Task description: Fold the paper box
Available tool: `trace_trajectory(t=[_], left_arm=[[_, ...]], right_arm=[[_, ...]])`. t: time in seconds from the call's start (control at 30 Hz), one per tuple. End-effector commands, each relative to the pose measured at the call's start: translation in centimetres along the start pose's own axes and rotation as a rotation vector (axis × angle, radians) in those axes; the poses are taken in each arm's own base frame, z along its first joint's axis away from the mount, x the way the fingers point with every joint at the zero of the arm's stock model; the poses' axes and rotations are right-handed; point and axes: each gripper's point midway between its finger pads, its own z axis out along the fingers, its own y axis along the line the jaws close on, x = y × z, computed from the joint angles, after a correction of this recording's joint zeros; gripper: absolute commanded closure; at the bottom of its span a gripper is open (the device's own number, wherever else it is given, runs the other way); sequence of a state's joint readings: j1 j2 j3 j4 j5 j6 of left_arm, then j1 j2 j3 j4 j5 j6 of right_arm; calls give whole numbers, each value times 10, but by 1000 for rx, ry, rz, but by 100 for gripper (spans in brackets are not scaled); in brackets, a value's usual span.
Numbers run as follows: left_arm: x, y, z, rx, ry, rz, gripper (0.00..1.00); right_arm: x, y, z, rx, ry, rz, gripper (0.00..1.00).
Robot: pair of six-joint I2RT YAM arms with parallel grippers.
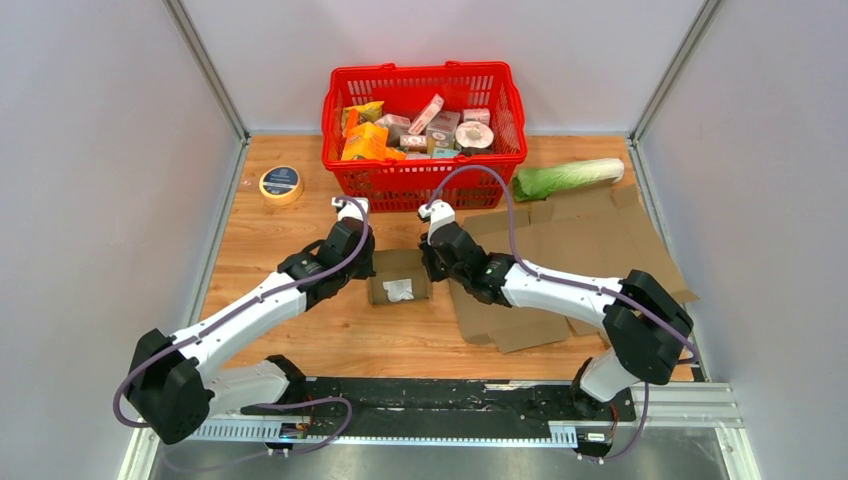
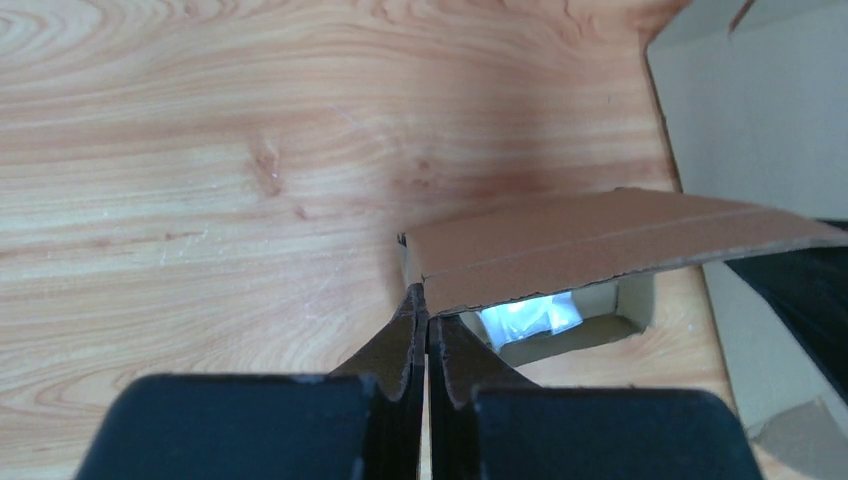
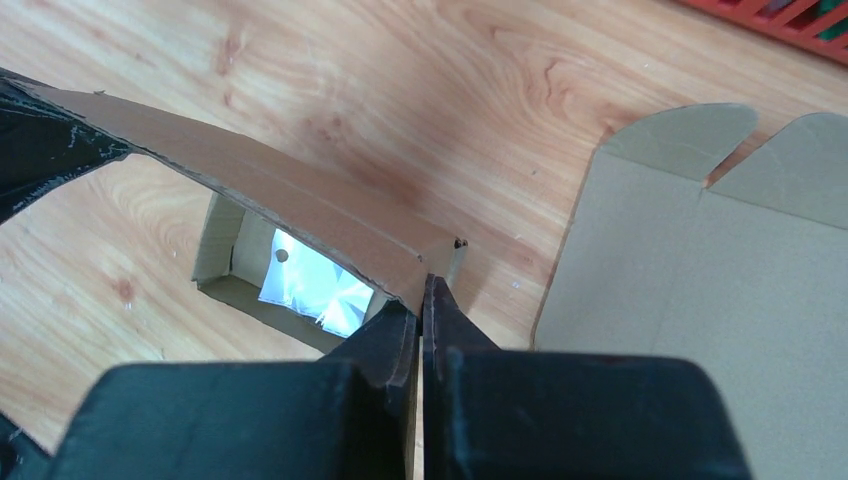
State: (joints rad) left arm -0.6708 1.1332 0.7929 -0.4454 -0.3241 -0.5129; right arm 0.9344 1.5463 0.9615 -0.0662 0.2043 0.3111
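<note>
Left hand (image 1: 366, 268), in front of the red basket's (image 1: 400, 182) left half, has its fingers pressed together on the left corner of the paper box's raised flap, pinching a thin cardboard edge. The box sits open-topped on the tabletop (image 1: 260, 250) just in front of the basket's middle. It is small, shallow and rectangular, made of matte brown board with a pale score line along its long raised flap. A glossy white packet (image 1: 398, 290) lies inside. Right hand (image 1: 432, 266), in front of the basket's right half, is likewise clamped on the flap's opposite corner.

With both corners gripped, I judge the main risk to be uneven motion. If the hands pull apart or twist, the thin board could tear at a corner or crease off its score. The box looks light and the wood is smooth, so it may slide or lift. The flap could also buckle, or close onto the packet. Flat die-cut cardboard sheets (image 1: 580, 240) with rounded tabs lie in front of the basket's right corner.
</note>
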Motion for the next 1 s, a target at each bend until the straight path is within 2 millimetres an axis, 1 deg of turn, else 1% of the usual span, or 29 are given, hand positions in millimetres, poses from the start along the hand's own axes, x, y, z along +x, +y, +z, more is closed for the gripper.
trace_trajectory(t=[0.0, 0.03, 0.1, 0.13, 0.27, 0.3, 0.4, 0.43, 0.47, 0.5, 0.53, 0.57, 0.6, 0.63, 0.67, 0.7, 0.73, 0.77, 0.8, 0.87, 0.9, 0.97], left_arm=[[-32, -4, 2, -16, -148, -110, 100], [-30, -3, 5, -27, -145, -120, 100], [-26, -2, 10, -33, -143, -128, 100], [-23, -2, 13, -37, -140, -134, 100], [-11, -1, 19, -45, -149, -147, 100], [-5, 0, 22, -48, -147, -150, 100], [3, 1, 24, -46, -147, -159, 100], [3, 1, 23, -44, -152, -158, 100], [4, 1, 23, -45, -154, -158, 100], [6, 2, 23, -50, -155, -157, 100], [5, 2, 22, -50, -164, -162, 100], [7, 0, 21, -45, -167, -156, 100], [10, -1, 21, -43, -173, -153, 100], [8, -1, 19, -47, -194, -162, 100], [11, -5, 17, -38, -197, -156, 100], [16, -4, 17, -40, -192, -152, 100], [16, -2, 15, -50, -204, -158, 100], [18, -4, 14, -49, -210, -154, 100], [24, -4, 14, -50, -205, -140, 100], [27, -1, 11, -59, -216, -148, 100], [32, -1, 11, -56, -212, -143, 100], [35, 0, 9, -53, -219, -147, 100]], right_arm=[[-44, 8, -5, 46, -210, 91, 100], [-43, 10, -4, 56, -214, 86, 100], [-42, 7, -1, 89, -228, 90, 100], [-37, 6, 3, 101, -220, 90, 100], [-25, 0, 7, 139, -223, 113, 100], [-23, 1, 8, 138, -222, 131, 100], [-20, 2, 8, 159, -239, 140, 100], [-14, 3, 8, 164, -236, 130, 100], [-12, 1, 8, 176, -244, 130, 100], [-14, 4, 7, 164, -267, 139, 100], [-10, 4, 7, 159, -271, 134, 100], [-2, -1, 7, 175, -273, 130, 100], [-2, -1, 6, 173, -290, 135, 100], [0, 1, 4, 164, -297, 129, 100], [10, -3, 3, 169, -294, 120, 100], [5, -1, -1, 158, -318, 128, 100], [7, 2, -3, 153, -324, 128, 100], [11, -1, -4, 160, -321, 126, 100], [10, -1, -6, 157, -334, 133, 100], [14, 0, -8, 158, -345, 132, 100], [19, -2, -10, 165, -348, 132, 100], [21, 1, -14, 160, -357, 130, 100]])
